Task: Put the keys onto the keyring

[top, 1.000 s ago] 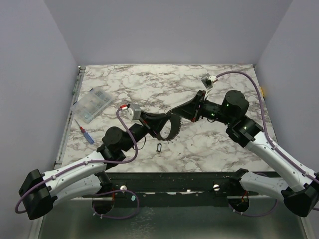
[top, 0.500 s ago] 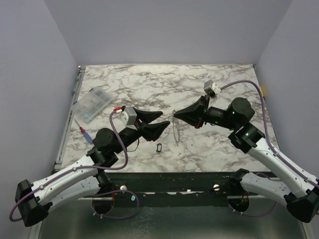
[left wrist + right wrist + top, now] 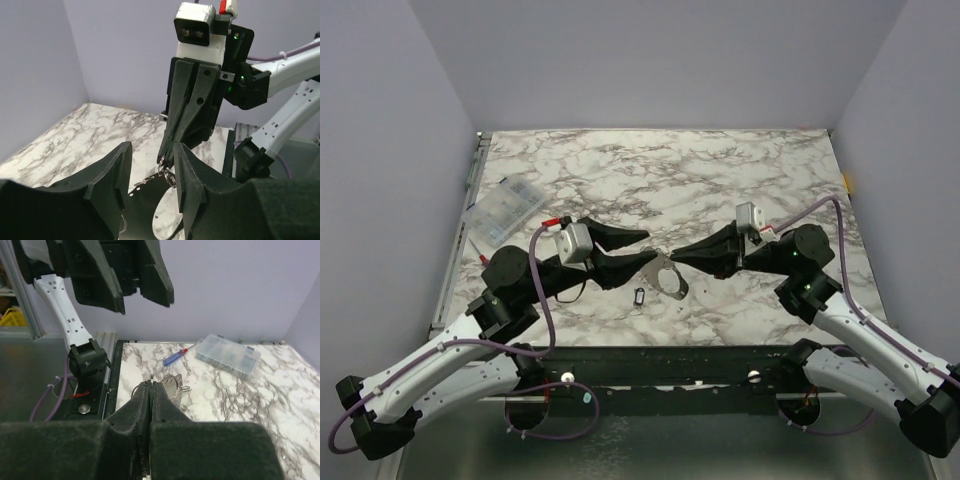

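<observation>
We are looking at a robot test bench in a lab rather than a home or shop. Plain lilac walls [image 3: 650, 60] close in a marble-patterned table [image 3: 740, 165] on three sides (the same walls fill the background of both wrist views). A left arm [image 3: 450, 350] and a right arm [image 3: 865, 335] are bolted to a metal rail [image 3: 660, 365] at 6 o'clock. A clear parts box [image 3: 506, 211] and a screwdriver [image 3: 492, 270] lie toward 9 o'clock.

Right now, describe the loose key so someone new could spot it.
On the marble table, look near the front edge, about midway across. The key lies there: a tiny dark oblong with a paler centre, far smaller than the silvery keyring beside it.
</observation>
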`<state>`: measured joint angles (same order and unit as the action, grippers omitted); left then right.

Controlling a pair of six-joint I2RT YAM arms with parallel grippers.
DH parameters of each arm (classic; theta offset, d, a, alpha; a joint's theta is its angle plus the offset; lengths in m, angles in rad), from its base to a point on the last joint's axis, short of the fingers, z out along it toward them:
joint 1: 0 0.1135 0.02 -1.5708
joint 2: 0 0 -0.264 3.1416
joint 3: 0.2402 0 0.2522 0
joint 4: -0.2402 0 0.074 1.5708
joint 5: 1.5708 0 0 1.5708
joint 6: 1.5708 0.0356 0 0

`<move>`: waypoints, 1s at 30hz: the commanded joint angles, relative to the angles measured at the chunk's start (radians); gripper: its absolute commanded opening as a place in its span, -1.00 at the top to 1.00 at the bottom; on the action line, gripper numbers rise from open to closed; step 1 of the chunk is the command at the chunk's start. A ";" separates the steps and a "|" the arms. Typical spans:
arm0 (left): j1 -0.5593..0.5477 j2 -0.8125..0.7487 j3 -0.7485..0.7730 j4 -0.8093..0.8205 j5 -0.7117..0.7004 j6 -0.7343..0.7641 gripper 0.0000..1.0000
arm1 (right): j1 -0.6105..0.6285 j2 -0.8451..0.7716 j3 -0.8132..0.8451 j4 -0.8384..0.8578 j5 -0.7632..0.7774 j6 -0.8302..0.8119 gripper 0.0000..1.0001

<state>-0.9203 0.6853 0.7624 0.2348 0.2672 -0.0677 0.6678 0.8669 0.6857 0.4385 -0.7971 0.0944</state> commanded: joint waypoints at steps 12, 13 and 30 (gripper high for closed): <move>0.001 0.069 0.111 -0.135 0.196 0.063 0.36 | 0.002 0.002 -0.018 0.308 -0.153 -0.009 0.99; 0.001 0.071 0.114 -0.136 0.207 0.062 0.36 | 0.003 0.001 -0.027 0.334 -0.152 0.003 0.99; 0.001 0.131 0.134 -0.092 0.245 0.021 0.42 | 0.002 0.039 -0.054 0.597 -0.122 0.170 0.99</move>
<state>-0.9203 0.8070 0.8753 0.1097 0.4820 -0.0231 0.6674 0.8932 0.6384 0.9260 -0.9249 0.2150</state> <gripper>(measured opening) 0.303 0.017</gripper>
